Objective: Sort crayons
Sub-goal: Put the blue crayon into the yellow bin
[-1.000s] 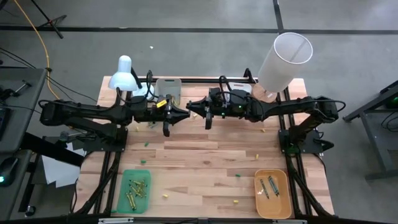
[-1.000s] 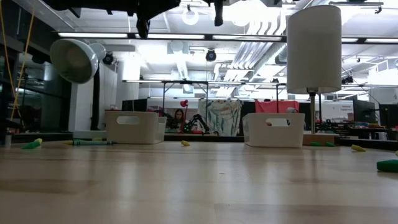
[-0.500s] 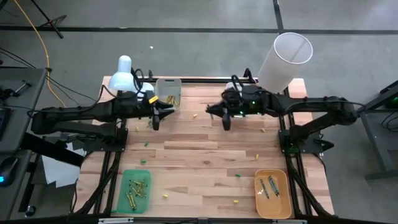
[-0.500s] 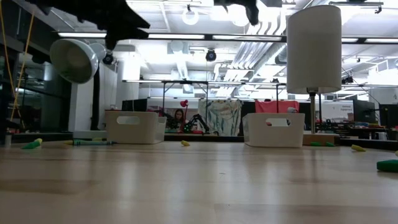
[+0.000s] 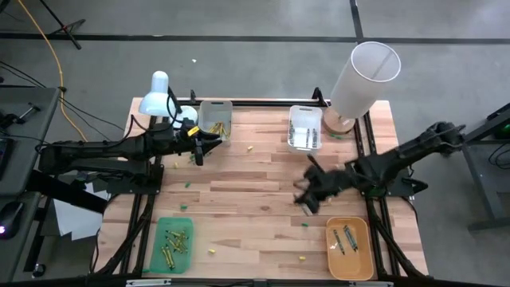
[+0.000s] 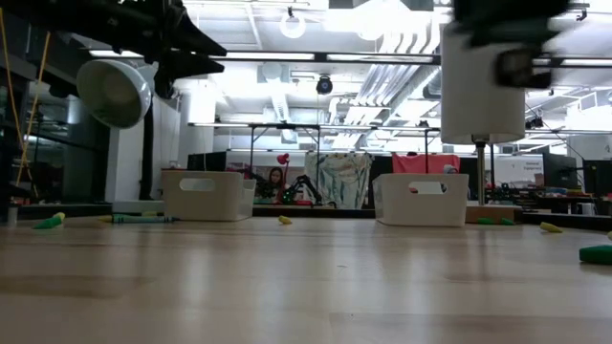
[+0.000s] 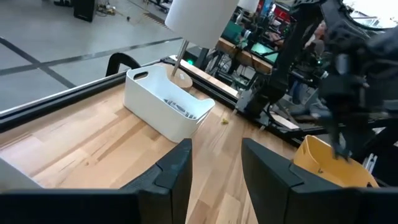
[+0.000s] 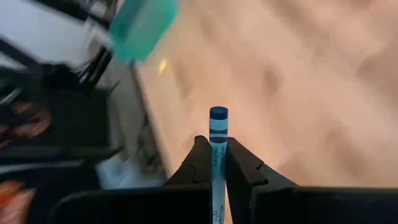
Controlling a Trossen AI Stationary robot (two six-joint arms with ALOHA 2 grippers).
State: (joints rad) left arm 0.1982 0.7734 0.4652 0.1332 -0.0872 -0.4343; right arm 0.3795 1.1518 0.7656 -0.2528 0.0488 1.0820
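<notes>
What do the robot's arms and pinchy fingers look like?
Both arms are dark, nearly black, long and thin, built from jointed segments. The left gripper ends in two flat, dark, blocky fingers. The right gripper has two dark fingers that taper to points. A small yellow patch sits near the left arm's wrist in the overhead view.

Bright overhead ceiling lights point(image 6: 292, 24), glare in low view; right wrist view heavily motion-blurred, prob. mid-swing.

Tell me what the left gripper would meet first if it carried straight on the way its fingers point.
Probably the white bin ahead of it: in the left wrist view the open left gripper aims across bare table toward that bin, with the orange tray off to one side. Depth is unclear.
</notes>
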